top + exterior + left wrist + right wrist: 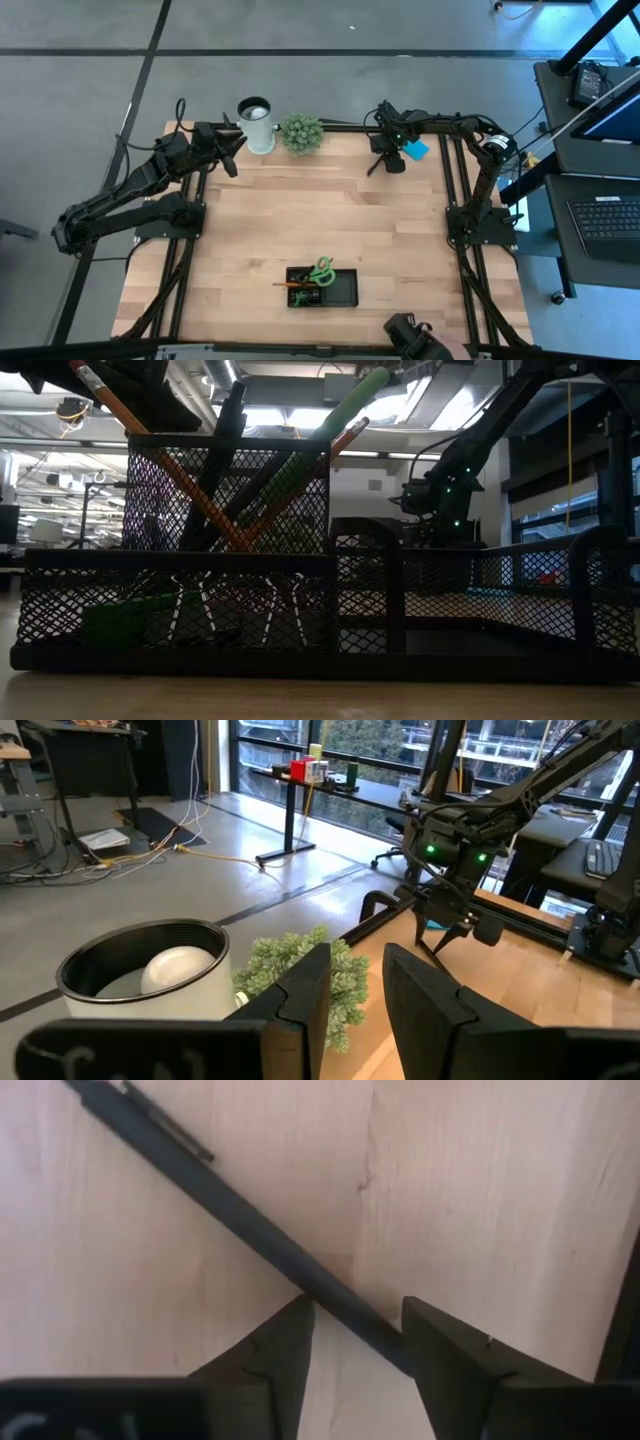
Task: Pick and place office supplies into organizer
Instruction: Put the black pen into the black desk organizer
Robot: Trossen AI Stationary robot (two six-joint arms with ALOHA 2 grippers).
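At the table's far right, our right gripper point(355, 1330) straddles a slim black pen point(240, 1205) lying on wood, fingers parted, not yet clenched. The black mesh organizer point(345, 290) sits near. Our left gripper point(355, 990) waits far left, fingers slightly apart, holding nothing.

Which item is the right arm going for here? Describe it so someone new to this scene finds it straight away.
Start at the table's far right corner, near the blue sticky-note pad. The right gripper is down on the wood there, its fingers astride a black pen. It is the only long, thin dark stick with a clip lying on bare wood; the other pens and pencils stand in the mesh organizer.
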